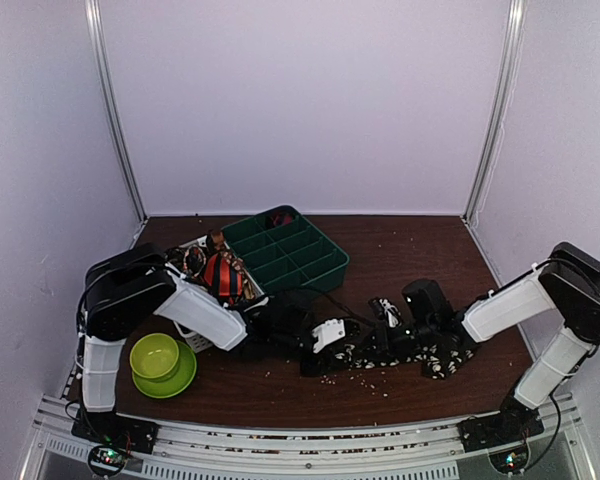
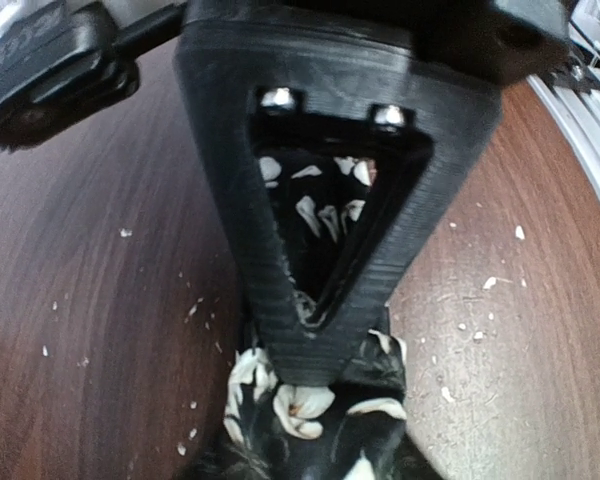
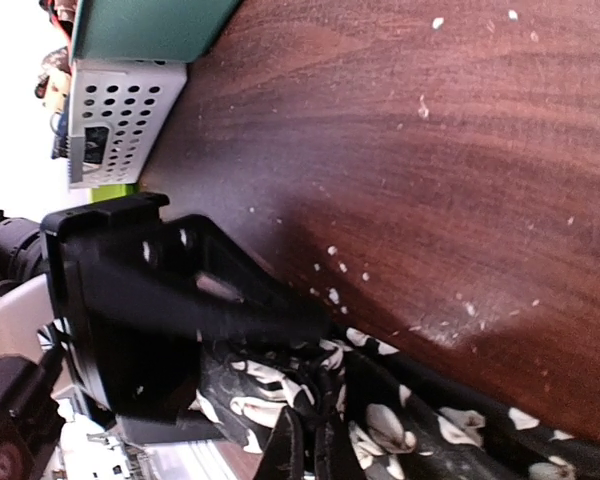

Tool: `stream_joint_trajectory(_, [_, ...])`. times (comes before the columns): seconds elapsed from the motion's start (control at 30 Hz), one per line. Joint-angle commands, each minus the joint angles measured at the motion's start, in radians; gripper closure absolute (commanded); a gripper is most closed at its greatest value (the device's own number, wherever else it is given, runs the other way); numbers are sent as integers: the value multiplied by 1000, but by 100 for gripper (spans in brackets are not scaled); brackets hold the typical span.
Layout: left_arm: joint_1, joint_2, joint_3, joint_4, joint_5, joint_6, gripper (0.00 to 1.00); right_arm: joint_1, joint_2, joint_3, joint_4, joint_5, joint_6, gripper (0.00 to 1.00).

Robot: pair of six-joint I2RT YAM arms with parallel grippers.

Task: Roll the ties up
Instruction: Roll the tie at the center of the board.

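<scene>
Right gripper [image 1: 385, 320] sitting closed, left gripper [image 1: 345, 350] half open at 9 o'clock end of flowered tie [image 1: 425, 360]; if unpinned, fabric risking unrolling.

My left gripper [image 2: 315, 345] is black, and my right gripper [image 3: 315, 325] is black too. The tie [image 2: 302, 405] is black with cream-white flowers, and one flower has a small brownish centre. The table [image 1: 410, 245] is dark red-brown with a wood grain, and it carries small white crumbs [image 2: 488, 283]. The tray [image 1: 290, 250] is dark green. The second tie [image 1: 223, 275] has red and black stripes. The bowl [image 1: 154, 354] is lime green, and the plate [image 1: 180, 382] has the same green. The basket [image 3: 120, 120] is white with rows of small round holes. My left arm [image 1: 205, 315] and my right arm [image 1: 505, 305] are white with black joints. The walls [image 1: 300, 100] are pale lilac.
</scene>
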Motion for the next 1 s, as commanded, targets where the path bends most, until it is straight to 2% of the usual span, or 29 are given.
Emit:
stream_joint_trajectory(0.0, [18, -54, -103, 43, -22, -22, 42, 5, 21, 32, -129, 77, -68, 100])
stream_joint_trajectory(0.07, [32, -85, -186, 165, -16, -47, 37, 4, 37, 33, -168, 104, -90, 100])
stream_joint_trajectory(0.2, [39, -104, -245, 306, 1, -53, 37, 2, 78, 30, -197, 133, -112, 100])
stream_joint_trajectory(0.6, [39, 17, -162, 470, 68, -195, 36, 2, 81, 25, -236, 158, -149, 100])
stream_joint_trajectory(0.7, [39, 35, -143, 470, 97, -213, 43, 3, 74, 31, -246, 159, -154, 100])
stream_joint_trajectory(0.87, [29, 39, -121, 467, 131, -229, 59, 2, 80, 34, -234, 149, -149, 100])
stream_joint_trajectory(0.97, [6, 41, -96, 459, 125, -216, 61, 2, 90, 34, -218, 135, -142, 100])
